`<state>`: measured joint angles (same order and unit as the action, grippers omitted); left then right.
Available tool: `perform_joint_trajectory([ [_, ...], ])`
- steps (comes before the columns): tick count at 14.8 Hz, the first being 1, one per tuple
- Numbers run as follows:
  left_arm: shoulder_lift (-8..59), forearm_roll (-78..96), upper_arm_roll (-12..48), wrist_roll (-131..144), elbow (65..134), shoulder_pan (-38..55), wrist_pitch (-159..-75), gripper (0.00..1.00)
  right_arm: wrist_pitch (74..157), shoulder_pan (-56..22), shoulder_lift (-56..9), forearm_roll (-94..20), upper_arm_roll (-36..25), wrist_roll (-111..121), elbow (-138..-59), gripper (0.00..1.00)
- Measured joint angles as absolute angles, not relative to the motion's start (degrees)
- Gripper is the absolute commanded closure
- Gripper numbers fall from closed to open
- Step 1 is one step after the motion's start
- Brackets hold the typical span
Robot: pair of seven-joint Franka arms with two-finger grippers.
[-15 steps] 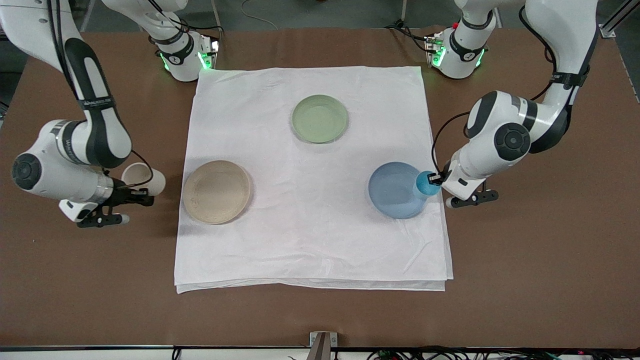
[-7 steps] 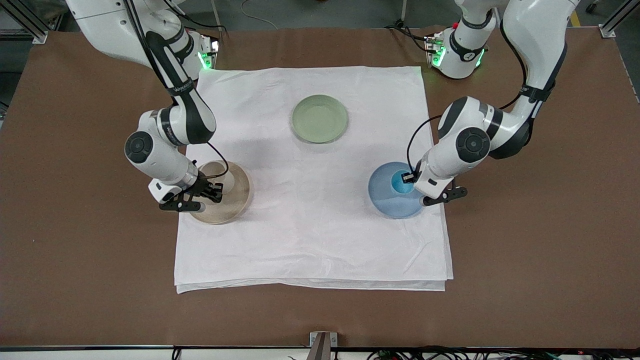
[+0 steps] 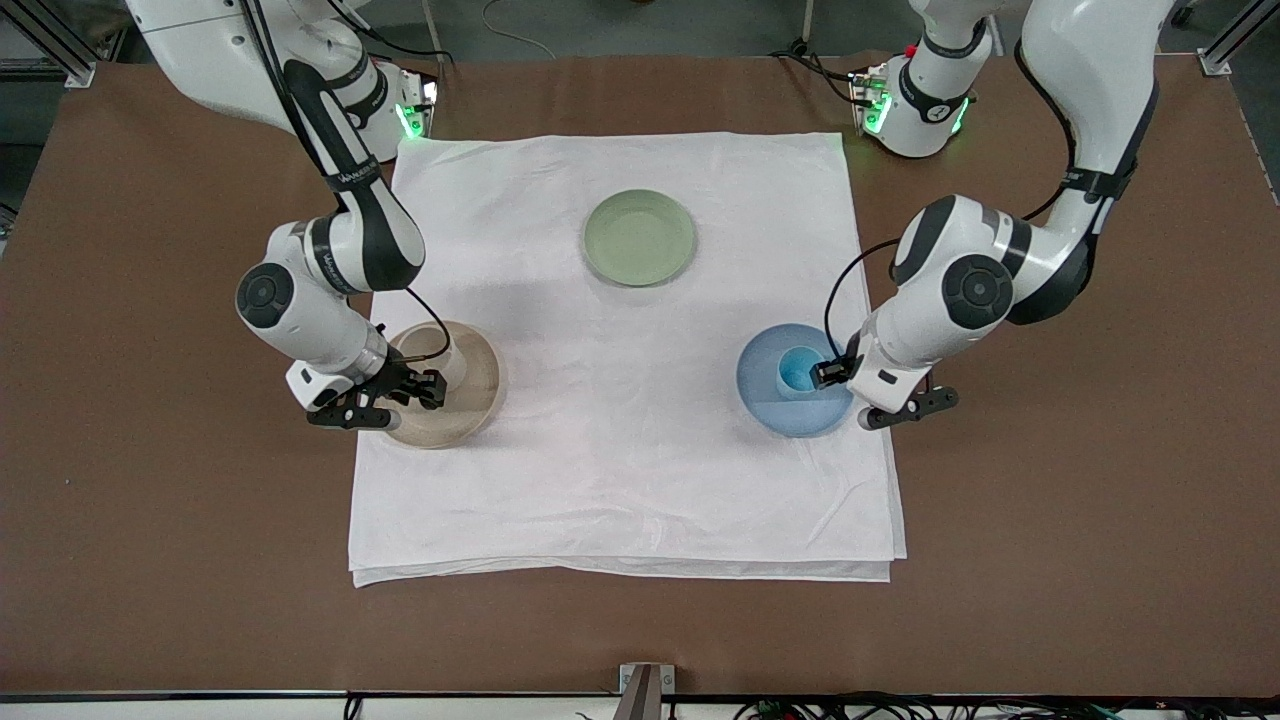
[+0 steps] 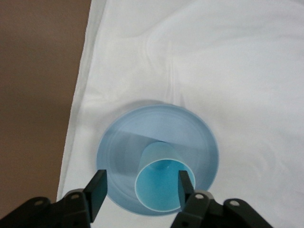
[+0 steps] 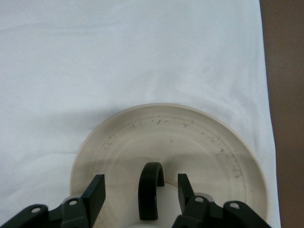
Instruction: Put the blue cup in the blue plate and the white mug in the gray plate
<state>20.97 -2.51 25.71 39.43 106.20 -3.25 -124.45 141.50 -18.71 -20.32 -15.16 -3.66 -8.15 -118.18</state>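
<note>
Vs 0.5 s ago: the left gripper [image 3: 838,372] has backed a bit toward the left arm's end of the table, so the blue cup [image 3: 800,372] now shows whole, standing upright on the blue plate [image 3: 770,395]. A full sec ago that cup hung at the plate's rim in the gripper. On the right arm's end little has changed since 0.5 s ago: the right gripper [image 3: 420,384] sits at about the same spot by the gray plate [image 3: 470,410], a touch lower in the front view. A sec ago it was off the cloth w/ the white mug [image 3: 440,352] over bare table.

Left gripper now: fingers [image 4: 97,194] spread apart, wider than the cup, gripping nothing. In the left wrist view one finger stands clear of the cup [image 4: 161,183] w/ plate [image 4: 118,152] showing between; the other sits at the cup's rim, contact not certain. Cup is on the plate, near its middle.

Right gripper: fingers [image 5: 96,191] apart, straddling the mug's dark handle [image 5: 151,190] w/ gaps both sides; not gripping it. Mug stands upright on the gray plate [image 5: 190,137], toward the plate's edge farther from the front camera.

Green plate [image 3: 640,238] lies alone on the white cloth [image 3: 620,480], farther from the front camera than both other plates, between them. Cloth covers the middle of the brown table [image 3: 1080,520].
</note>
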Motion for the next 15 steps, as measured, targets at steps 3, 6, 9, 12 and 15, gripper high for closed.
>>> perform_joint_trajectory([
  [3,19.22,-6.25,24.97,38.24,97.24,-5.25,-115.17,0.0,128.03,-18.55,-19.15,-14.22,-6.09,-7.68,-110.34,0.0],
  [6,18.08,-11.91,24.88,33.46,89.54,-7.33,-108.76,0.0,110.68,-17.65,-18.01,-7.59,-10.56,-4.31,-99.59,0.0],
  [9,17.53,-12.85,24.88,27.55,83.76,-7.34,-102.4,0.0,99.08,-14.93,-16.96,-5.9,-13.62,3.32,-92.95,0.0],
  [12,16.26,-12.9,24.89,22.73,80.19,-9.05,-96.45,0.0,91.82,-12.29,-14.79,-4.19,-17.43,8.86,-90.39,0.0],
  [15,12.3,-12.52,24.11,20.25,79.19,-11.1,-92.32,0.0,84.65,-11.49,-13.15,-3.11,-18.77,9.55,-85.66,0.0],
])
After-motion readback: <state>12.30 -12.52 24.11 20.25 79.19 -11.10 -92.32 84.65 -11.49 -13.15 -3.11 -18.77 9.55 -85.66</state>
